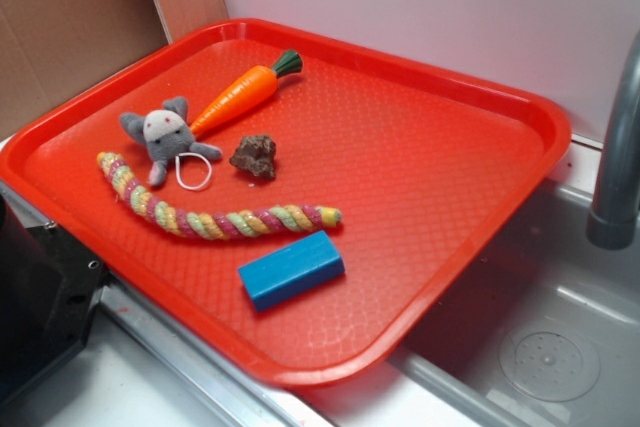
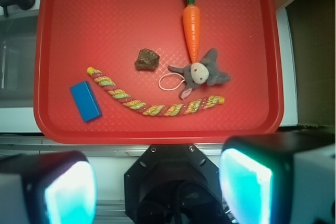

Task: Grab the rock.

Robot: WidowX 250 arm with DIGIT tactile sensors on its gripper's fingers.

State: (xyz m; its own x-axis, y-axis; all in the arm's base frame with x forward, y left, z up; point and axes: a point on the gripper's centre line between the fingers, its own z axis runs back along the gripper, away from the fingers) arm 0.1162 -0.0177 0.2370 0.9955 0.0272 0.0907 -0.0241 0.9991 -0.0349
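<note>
- Nearest the exterior camera, a blue block [image 1: 291,269] is lying flat on the red tray [image 1: 450,177], close to the tray's near rim.
- Just behind the block, a twisted multicoloured rope toy [image 1: 215,215] is curving across the tray floor.
- Beyond the rope, the rock [image 1: 255,156] is sitting alone on bare tray, dark brown and lumpy, touching nothing.
- Left of the rock, a grey plush mouse [image 1: 165,135] is lying with its white cord loop reaching toward the stone, and an orange toy carrot [image 1: 240,95] is pointing away behind both.
- A grey sink [image 1: 545,347] and its faucet [image 1: 618,167] are showing at the right.
- From the wrist view, the gripper [image 2: 157,182] is hovering well short of the tray [image 2: 63,35], its two fingers [image 2: 68,190] spread wide and holding nothing.
- Here the rock [image 2: 147,59] is resting near the tray's middle, between the rope toy [image 2: 152,107] and the carrot [image 2: 191,22], just beside the mouse [image 2: 202,73].
- The block [image 2: 85,101] is lying near the rope's end at the tray's left.
</note>
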